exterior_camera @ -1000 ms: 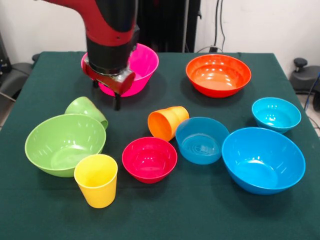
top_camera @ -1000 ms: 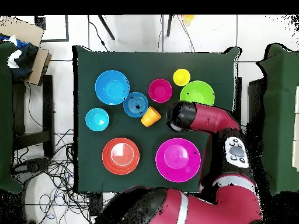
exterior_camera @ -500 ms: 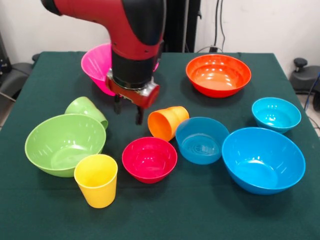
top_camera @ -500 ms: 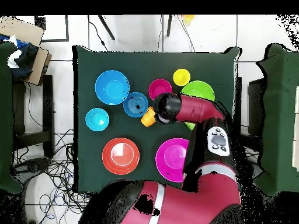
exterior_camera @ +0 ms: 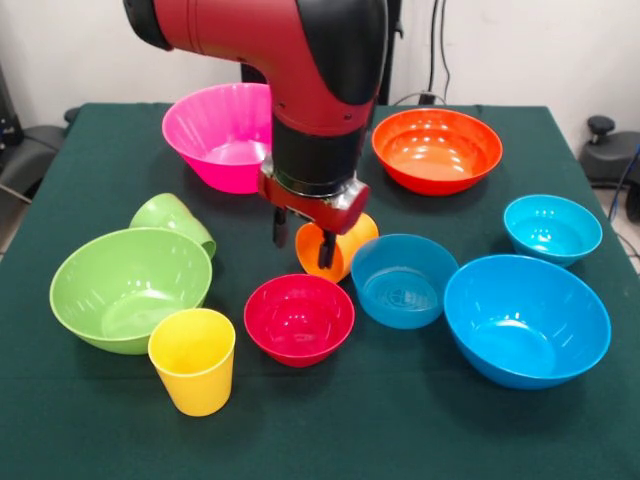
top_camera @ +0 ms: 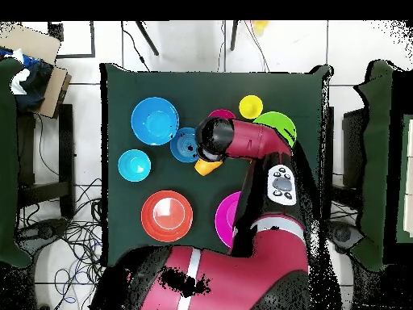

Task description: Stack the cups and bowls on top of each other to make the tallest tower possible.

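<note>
The orange cup [exterior_camera: 345,240] lies on its side mid-table, mouth towards the camera; from above only its tip [top_camera: 206,168] shows. My gripper [exterior_camera: 302,242] hangs open right at it, with one finger [exterior_camera: 279,230] left of the cup and the other in front of its mouth. The green cup [exterior_camera: 170,218] lies tipped against the light green bowl [exterior_camera: 128,285]. The yellow cup [exterior_camera: 193,360] stands upright by the front edge. Beside the orange cup sit the red bowl [exterior_camera: 299,318] and a mid-size blue bowl [exterior_camera: 403,280].
The pink bowl [exterior_camera: 222,135] and the orange bowl [exterior_camera: 437,150] stand at the far side. At the right are the large blue bowl [exterior_camera: 527,318] and a small cyan bowl [exterior_camera: 552,228]. In the overhead view my arm [top_camera: 258,149] covers parts of the pink, red and green bowls.
My arm has swung from in front of the pink bowl, across to the right, and now hangs at the orange cup. The pink bowl is still partly covered. No cup or bowl has moved.
</note>
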### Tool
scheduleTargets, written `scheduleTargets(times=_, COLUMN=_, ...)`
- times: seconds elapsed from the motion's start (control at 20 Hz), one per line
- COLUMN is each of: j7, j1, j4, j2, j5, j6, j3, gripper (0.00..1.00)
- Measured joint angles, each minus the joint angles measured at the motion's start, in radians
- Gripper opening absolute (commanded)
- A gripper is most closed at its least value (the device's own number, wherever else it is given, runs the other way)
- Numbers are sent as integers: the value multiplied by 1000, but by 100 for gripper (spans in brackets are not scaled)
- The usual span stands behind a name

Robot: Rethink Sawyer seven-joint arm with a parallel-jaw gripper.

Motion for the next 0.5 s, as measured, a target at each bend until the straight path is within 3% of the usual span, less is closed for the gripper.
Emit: scheduleTargets(times=0.5, j7=0, j1=3, j4=-5, j2=24, j5=27, j6=8, j3=-14, gripper=100)
